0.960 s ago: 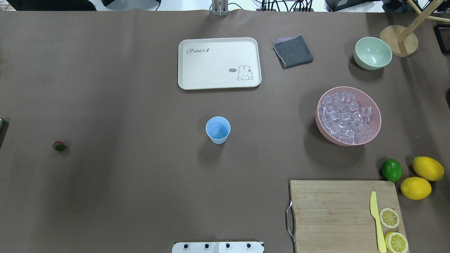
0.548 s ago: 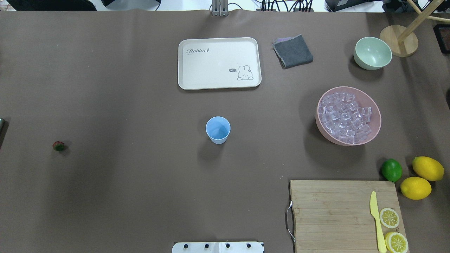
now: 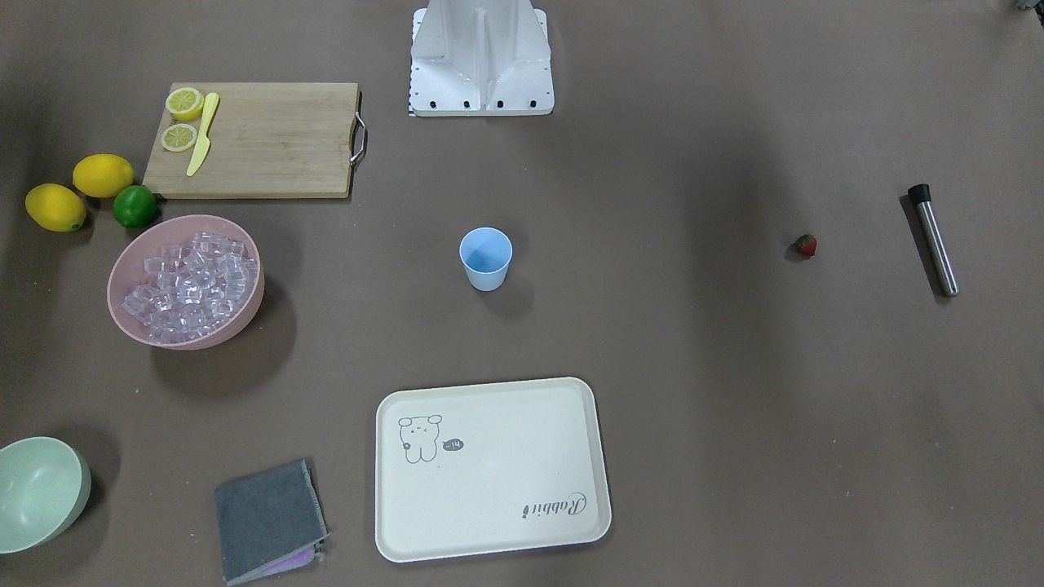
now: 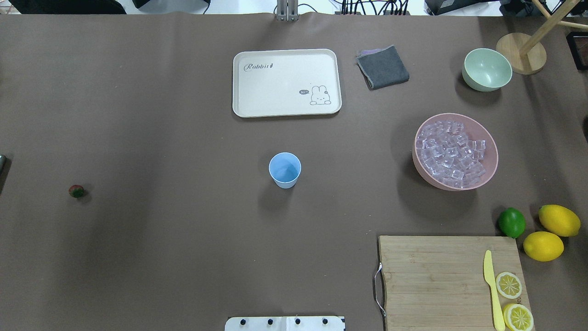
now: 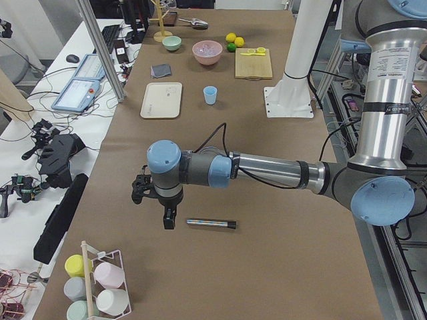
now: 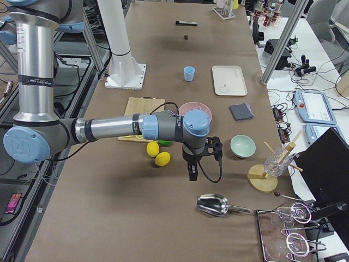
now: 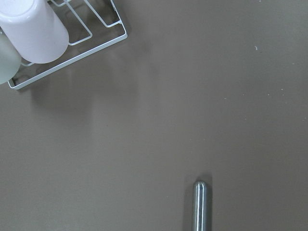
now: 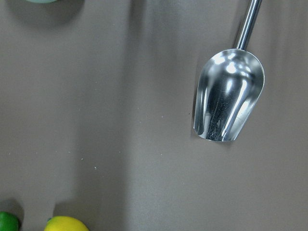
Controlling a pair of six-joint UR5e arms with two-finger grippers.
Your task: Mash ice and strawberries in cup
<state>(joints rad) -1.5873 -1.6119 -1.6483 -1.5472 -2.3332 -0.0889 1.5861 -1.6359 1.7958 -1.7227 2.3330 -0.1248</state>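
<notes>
The pale-blue cup [image 4: 285,170] stands upright mid-table and looks empty. Ice [image 4: 450,154] fills the pink bowl [image 4: 425,177] to its right. One small strawberry [image 4: 76,191] lies far left on the table. A steel rod with a black cap [image 3: 934,239] lies beyond the berry, and its tip [image 7: 200,204] shows in the left wrist view. In the exterior left view my left gripper [image 5: 167,219] hangs beside that rod; I cannot tell its state. My right gripper [image 6: 191,172] hovers past the lemons, near a metal scoop [image 8: 230,101]; its state is also unclear.
A cream tray [image 4: 287,82], a grey cloth [image 4: 382,67] and a pale-green bowl [image 4: 487,69] sit at the far side. A cutting board [image 4: 450,280] with a yellow knife and lemon slices, two lemons [image 4: 551,232] and a lime [image 4: 511,222] lie near right. A wire cup rack [image 7: 67,43] stands by the rod.
</notes>
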